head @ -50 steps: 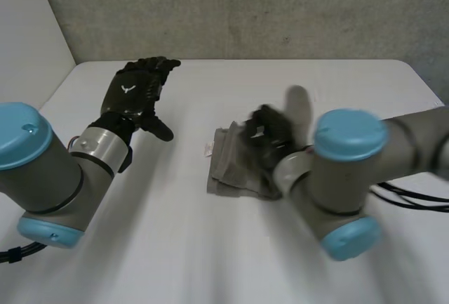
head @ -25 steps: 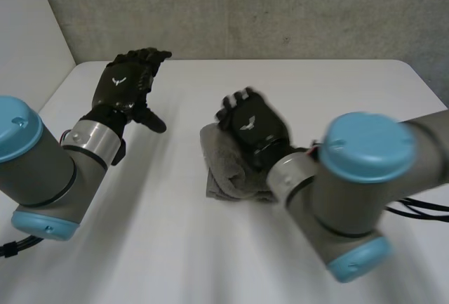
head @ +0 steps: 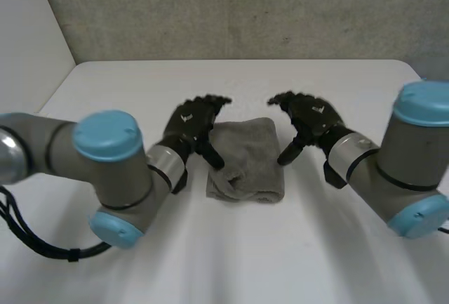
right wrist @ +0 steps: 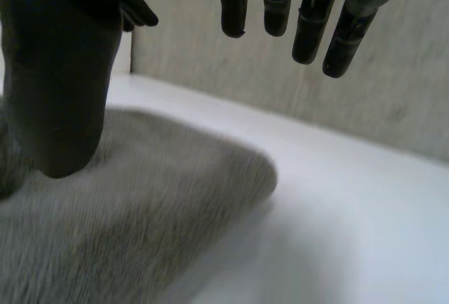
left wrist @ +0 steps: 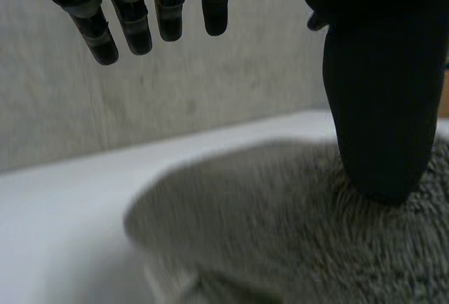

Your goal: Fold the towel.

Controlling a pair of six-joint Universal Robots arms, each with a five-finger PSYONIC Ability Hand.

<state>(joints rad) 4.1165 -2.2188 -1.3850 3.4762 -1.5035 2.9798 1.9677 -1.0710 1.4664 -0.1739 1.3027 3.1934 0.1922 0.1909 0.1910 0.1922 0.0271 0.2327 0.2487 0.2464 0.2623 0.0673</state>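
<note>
A grey towel (head: 247, 158) lies folded into a small block in the middle of the white table (head: 224, 248). My left hand (head: 191, 123) sits at its left edge, fingers straight and spread, thumb reaching down to the cloth. In the left wrist view the thumb (left wrist: 382, 100) rests on the towel (left wrist: 280, 234) while the fingers (left wrist: 133, 23) hang free above it. My right hand (head: 312, 118) stands at the towel's right edge, open as well. From the right wrist, its thumb (right wrist: 59, 86) hangs over the towel (right wrist: 105, 227), fingers (right wrist: 309, 23) straight above the table.
A grey wall (head: 245, 9) runs behind the table's far edge. Bare white tabletop surrounds the towel on all sides. Both arms reach in from the near corners, the left (head: 105, 170) and the right (head: 414, 163).
The right hand has lifted off the top of the towel and drawn back to its right edge. The left hand swept in from the far left to the towel's left edge.
</note>
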